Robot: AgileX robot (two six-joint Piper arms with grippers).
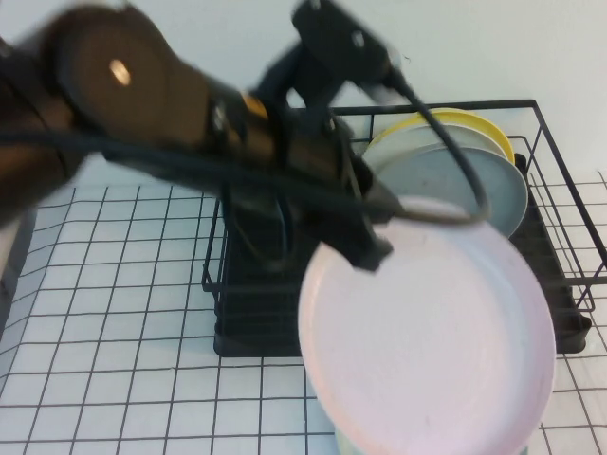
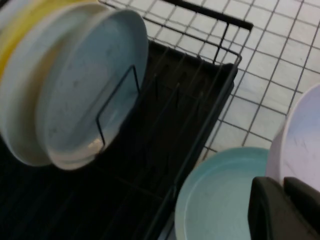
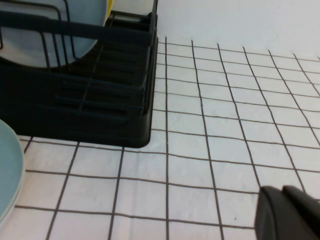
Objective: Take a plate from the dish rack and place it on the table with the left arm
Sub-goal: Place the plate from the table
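My left gripper [image 1: 368, 248] is shut on the rim of the pale pink plate [image 1: 427, 332] and holds it tilted in the air, in front of the black wire dish rack [image 1: 247, 322]. In the left wrist view my left gripper [image 2: 283, 187] pinches the pink plate [image 2: 302, 140] above a mint-green plate [image 2: 220, 200] that lies on the tiled table [image 2: 280, 65]. My right gripper [image 3: 281, 196] hovers low over the table [image 3: 225, 125] to the right of the rack [image 3: 100, 100], its fingers together and empty. It is outside the high view.
A grey plate [image 1: 465, 185] and a yellow plate [image 1: 474, 123] stand upright in the rack's right end; both show in the left wrist view, grey [image 2: 85, 90] and yellow [image 2: 20, 30]. The mint-green plate's edge [image 3: 7, 170] lies before the rack. Open tiles [image 1: 114, 313] lie left.
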